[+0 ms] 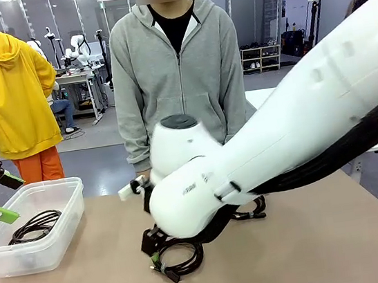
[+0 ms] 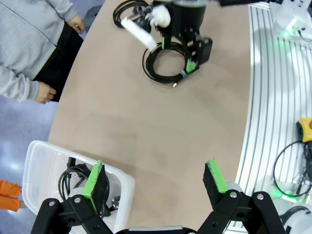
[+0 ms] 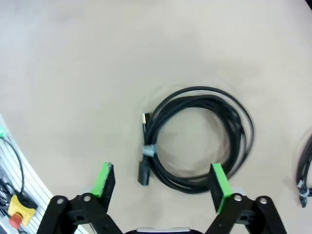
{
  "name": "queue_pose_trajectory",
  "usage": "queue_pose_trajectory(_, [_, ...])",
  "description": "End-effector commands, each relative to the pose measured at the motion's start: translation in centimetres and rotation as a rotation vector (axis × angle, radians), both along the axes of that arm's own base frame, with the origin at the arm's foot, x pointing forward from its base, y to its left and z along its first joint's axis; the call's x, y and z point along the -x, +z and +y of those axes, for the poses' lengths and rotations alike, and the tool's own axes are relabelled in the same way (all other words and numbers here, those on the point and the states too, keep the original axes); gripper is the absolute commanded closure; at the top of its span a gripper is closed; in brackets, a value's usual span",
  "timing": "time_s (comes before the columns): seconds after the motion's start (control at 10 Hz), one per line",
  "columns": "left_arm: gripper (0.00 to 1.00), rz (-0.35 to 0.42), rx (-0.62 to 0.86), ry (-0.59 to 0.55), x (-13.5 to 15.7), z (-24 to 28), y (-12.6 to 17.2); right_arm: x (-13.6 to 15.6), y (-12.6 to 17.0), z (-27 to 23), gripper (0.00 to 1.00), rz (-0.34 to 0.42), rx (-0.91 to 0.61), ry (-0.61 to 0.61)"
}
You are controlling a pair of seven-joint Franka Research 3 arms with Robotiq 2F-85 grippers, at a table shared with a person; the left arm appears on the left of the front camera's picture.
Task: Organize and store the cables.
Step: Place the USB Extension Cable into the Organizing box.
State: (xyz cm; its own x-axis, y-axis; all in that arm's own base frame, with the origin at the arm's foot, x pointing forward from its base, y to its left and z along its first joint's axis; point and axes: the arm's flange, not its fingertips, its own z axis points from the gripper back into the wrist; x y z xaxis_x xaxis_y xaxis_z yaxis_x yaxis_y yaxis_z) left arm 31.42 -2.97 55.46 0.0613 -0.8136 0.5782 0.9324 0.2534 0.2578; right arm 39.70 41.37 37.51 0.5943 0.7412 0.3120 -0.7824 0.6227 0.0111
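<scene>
The right gripper (image 3: 161,179) hangs over the table (image 1: 313,237) with its fingers spread wide and nothing between them. Directly under it lies a coiled cable (image 3: 195,97), flat on the tabletop, bound by a small tie on one side with a plug end sticking out beside the tie. In the right wrist view the coil's near arc sits between the two green pads (image 3: 104,179), and the other pad overlaps the coil's edge. Whether either pad touches the cord is hard to tell from above; it looks like a small gap.

A second cable (image 1: 250,211) lies on the table just beyond the right arm, near the person (who stands at the far edge, hands down).

The left gripper (image 2: 156,178) is also spread open and empty. It hovers at the edge of a clear plastic bin (image 1: 62,182), one pad above the bin and the other above bare table. A third cable (image 1: 36,224) lies coiled inside the bin.
</scene>
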Motion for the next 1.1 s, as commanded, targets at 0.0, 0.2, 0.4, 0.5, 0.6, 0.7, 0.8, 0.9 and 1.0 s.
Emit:
queue_pose_trajectory(0.0, [0.0,-0.002,0.003,-0.001,0.0,0.0,0.1,1.2,3.8,-8.2,0.0,0.008,-0.14,0.101])
queue_pose_trajectory(0.2, [0.0,-0.002,0.003,-0.001,0.0,0.0,0.1,1.6,8.0,-17.3,0.0,0.011,-0.278,0.214])
queue_pose_trajectory(0.4, [0.0,-0.002,0.003,-0.001,0.0,0.0,0.1,3.0,10.2,-25.3,0.0,-0.008,-0.39,0.282])
queue_pose_trajectory(0.5, [0.0,-0.002,0.003,-0.001,0.0,0.0,0.1,4.0,10.8,-30.0,0.0,-0.034,-0.481,0.302])
queue_pose_trajectory(0.6, [0.0,-0.002,0.003,-0.001,0.0,0.0,0.1,5.0,11.3,-33.8,0.0,-0.063,-0.522,0.244])
queue_pose_trajectory(0.7, [0.0,-0.002,0.003,-0.001,0.0,0.0,0.1,6.6,11.5,-36.9,0.0,-0.115,-0.538,0.266])
queue_pose_trajectory(0.8, [0.0,-0.002,0.003,-0.001,0.0,0.0,0.1,8.0,11.2,-40.0,0.0,-0.155,-0.527,0.254])
queue_pose_trajectory(0.9, [0.0,-0.002,0.003,-0.001,0.0,0.0,0.1,9.4,10.2,-43.5,0.0,-0.181,-0.532,0.201])
queue_pose_trajectory(1.0, [0.0,-0.002,0.003,-0.001,0.0,0.0,0.1,10.0,8.9,-45.9,0.0,-0.192,-0.521,0.131])
